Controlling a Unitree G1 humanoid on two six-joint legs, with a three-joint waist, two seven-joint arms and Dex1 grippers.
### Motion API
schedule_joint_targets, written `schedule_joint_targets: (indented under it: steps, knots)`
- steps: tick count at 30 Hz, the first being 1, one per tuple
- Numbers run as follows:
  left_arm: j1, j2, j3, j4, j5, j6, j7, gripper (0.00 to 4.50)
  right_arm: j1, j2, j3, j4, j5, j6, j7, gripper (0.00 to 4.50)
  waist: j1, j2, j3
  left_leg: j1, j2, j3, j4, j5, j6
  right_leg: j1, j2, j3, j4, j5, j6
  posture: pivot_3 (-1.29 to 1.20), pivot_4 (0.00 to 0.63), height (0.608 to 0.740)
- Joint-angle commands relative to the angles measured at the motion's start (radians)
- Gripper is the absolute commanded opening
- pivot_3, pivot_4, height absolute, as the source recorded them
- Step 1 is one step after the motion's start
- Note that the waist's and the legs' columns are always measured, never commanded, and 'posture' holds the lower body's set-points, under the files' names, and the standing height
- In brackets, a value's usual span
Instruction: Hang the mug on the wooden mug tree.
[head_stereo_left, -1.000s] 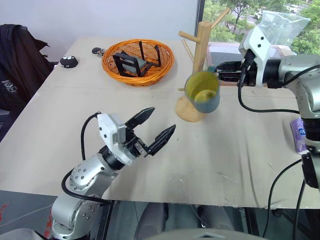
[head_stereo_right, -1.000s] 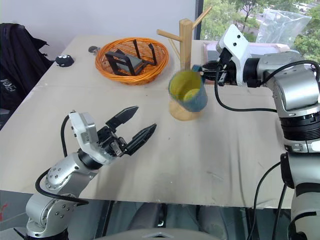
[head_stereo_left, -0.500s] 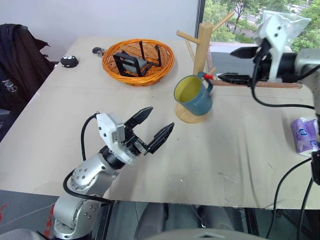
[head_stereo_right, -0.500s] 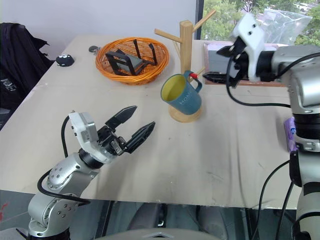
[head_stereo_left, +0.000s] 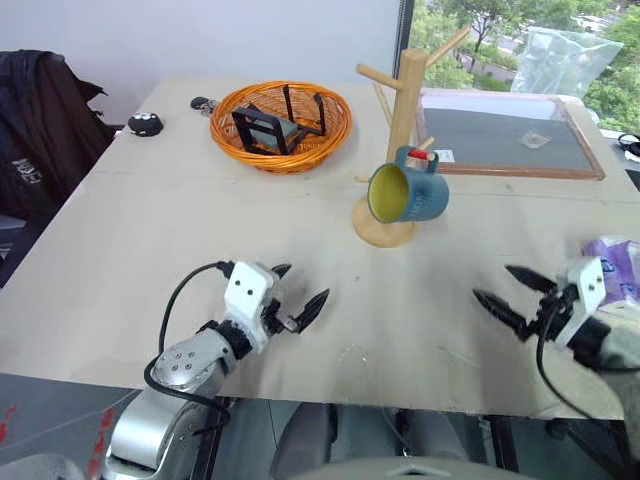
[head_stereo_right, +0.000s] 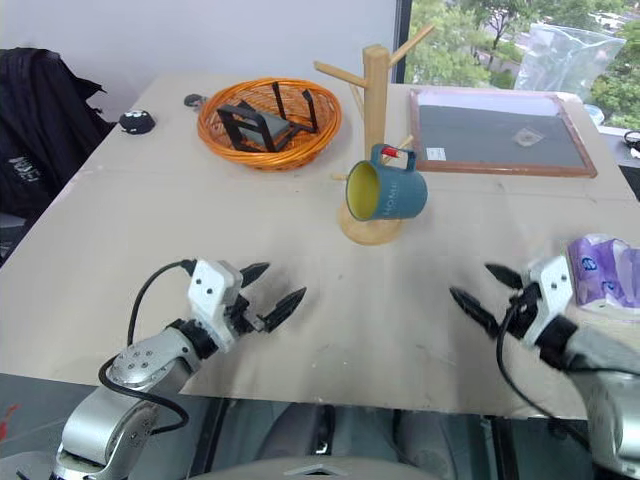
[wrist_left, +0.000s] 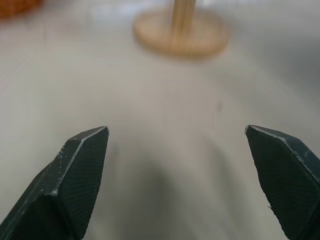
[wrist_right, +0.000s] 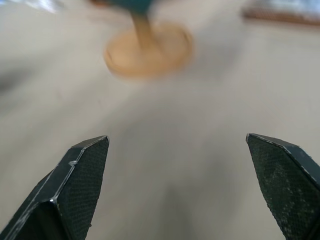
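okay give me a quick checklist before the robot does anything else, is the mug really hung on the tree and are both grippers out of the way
1. The mug hangs by its handle on the red-tipped peg of the wooden mug tree: ok.
2. Mug off the table, mouth facing sideways: ok.
3. Tree upright on its round base: ok.
4. Right gripper open, empty, apart from the mug: ok.
5. Left gripper open, empty, low over the table's near edge: ok.
6. Handle seated far enough along the peg not to slide off: cannot tell.
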Motion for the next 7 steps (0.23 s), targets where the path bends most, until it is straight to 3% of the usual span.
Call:
schedule_joint_targets:
  steps: [1,7]
  knots:
    - [0.025,-0.001,0.005,0.020,0.021,-0.078,-0.049,4.50,0.024,0.014,0.008,0.052,-0.050,-0.213,0.009,4.43,-0.006,0.000,0.000,0.000,0.000,0.000,0.000,0.000,0.000,0.000,0.000,0.000,0.000,0.000,0.000,0.00,0.150,0.737]
    - [0.017,0.011,-0.017,0.086,0.091,-0.121,-0.082,4.50,0.017,0.027,0.025,0.175,-0.045,-0.356,0.016,4.43,-0.005,0.000,0.000,0.001,0.000,0.000,-0.001,0.000,-0.001,0.000,0.000,0.000,0.000,0.000,0.000,0.00,0.150,0.737]
